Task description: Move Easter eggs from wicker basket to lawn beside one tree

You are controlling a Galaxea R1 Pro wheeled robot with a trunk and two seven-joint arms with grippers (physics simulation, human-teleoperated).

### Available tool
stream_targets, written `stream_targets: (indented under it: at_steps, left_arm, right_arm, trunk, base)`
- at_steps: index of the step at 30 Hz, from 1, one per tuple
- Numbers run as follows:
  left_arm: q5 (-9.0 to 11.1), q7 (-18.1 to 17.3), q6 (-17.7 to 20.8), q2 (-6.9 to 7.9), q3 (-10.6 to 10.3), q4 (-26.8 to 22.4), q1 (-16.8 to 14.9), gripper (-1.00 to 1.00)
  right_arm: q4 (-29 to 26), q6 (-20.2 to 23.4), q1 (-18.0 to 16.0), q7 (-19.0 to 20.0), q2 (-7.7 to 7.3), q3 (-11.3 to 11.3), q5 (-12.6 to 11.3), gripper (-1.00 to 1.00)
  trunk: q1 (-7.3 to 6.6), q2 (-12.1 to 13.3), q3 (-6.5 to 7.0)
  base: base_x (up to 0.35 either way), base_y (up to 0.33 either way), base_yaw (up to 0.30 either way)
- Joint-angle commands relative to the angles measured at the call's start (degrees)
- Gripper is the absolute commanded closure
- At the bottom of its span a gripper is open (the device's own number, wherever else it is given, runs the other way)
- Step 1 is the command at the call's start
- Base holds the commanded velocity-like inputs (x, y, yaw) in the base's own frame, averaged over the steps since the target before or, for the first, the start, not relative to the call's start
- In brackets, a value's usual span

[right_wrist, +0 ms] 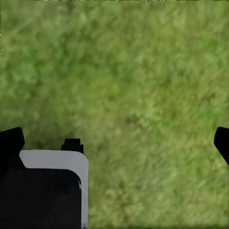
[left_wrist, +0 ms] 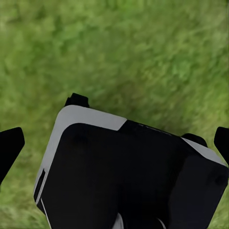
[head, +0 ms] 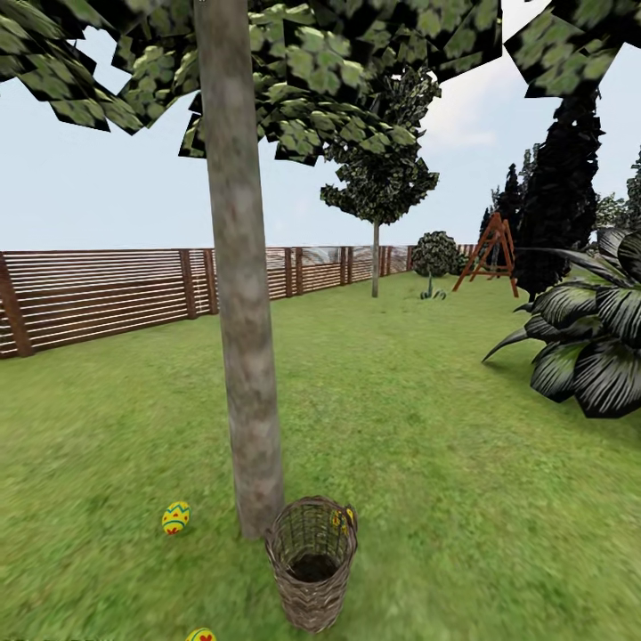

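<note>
No words, numbers, labels or signs can be read anywhere; the Easter eggs (head: pixel 175 517) carry only painted dots and zigzag stripes, not letters; the wicker basket (head: pixel 311 563) and the fence (head: pixel 107 294) bear no writing.

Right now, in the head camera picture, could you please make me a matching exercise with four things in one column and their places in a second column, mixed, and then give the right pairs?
Things:
1. wicker basket
2. egg with zigzag stripes
3. wooden fence
4. dark broad-leaved plant

Places:
A. along the far left of the lawn
B. at the right edge of the picture
C. standing upright at the foot of the tree trunk, on its right
D. lying on the grass left of the trunk

Pairs: 1-C, 2-D, 3-A, 4-B
</note>
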Motion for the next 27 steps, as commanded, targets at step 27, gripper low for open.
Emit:
stream_targets:
  at_steps: [27]
  left_arm:
    - [0.5, -0.1, -4.3, -1.12, 0.1, 0.1, 6.4, -1.0]
  right_arm:
    - [0.0, -4.3, 7.1, 0.0, 0.04, 0.5, -0.8, -1.0]
  trunk:
    - [0.02, 0.0, 0.83]
  base:
    - [0.0, 0.0, 0.11]
